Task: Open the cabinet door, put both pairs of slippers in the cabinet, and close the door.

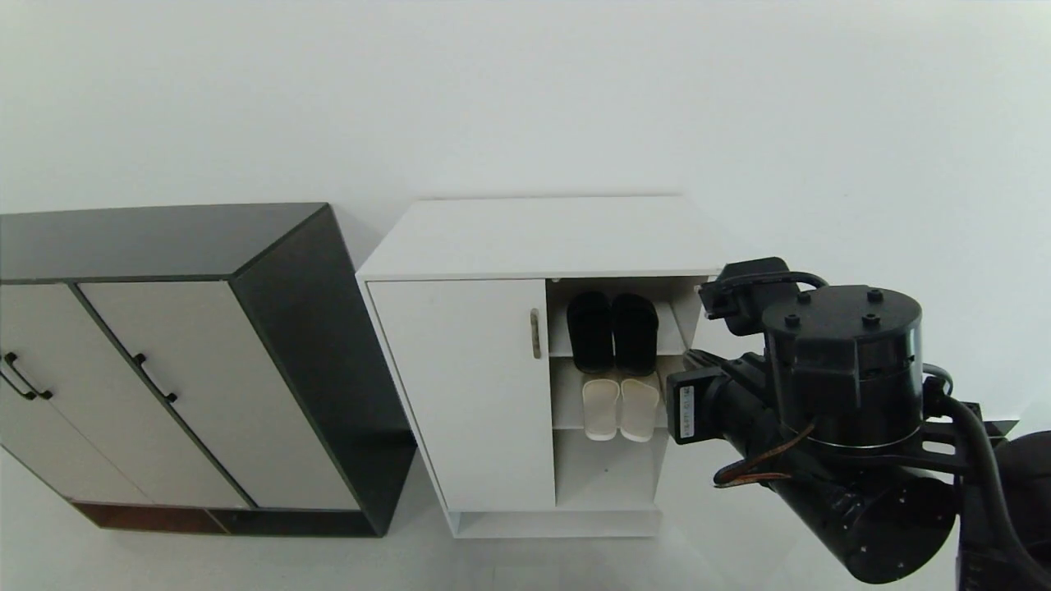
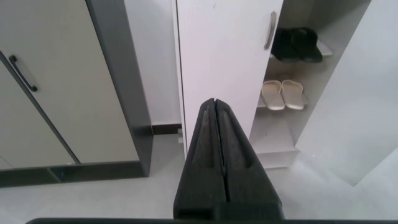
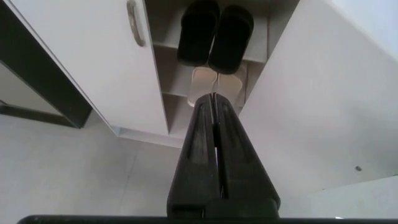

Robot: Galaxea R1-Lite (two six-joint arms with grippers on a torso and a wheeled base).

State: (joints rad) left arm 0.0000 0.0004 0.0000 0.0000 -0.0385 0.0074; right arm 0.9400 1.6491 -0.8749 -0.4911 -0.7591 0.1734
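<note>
right end effector pressed together — black slippers, white slippers shelved beyond it | left end effector pressed together

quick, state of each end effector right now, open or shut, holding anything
Left end effector: closed, holding nothing.
Right end effector: closed, holding nothing.

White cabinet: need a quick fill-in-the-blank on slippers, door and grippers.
1. The black slippers lie on the ____ shelf of the white cabinet.
2. The white slippers lie on the shelf directly ____ the black pair.
3. The cabinet's right-hand door stands ____.
4. The left gripper and right gripper are both ____.
Missing words: top; below; open; shut.
</note>
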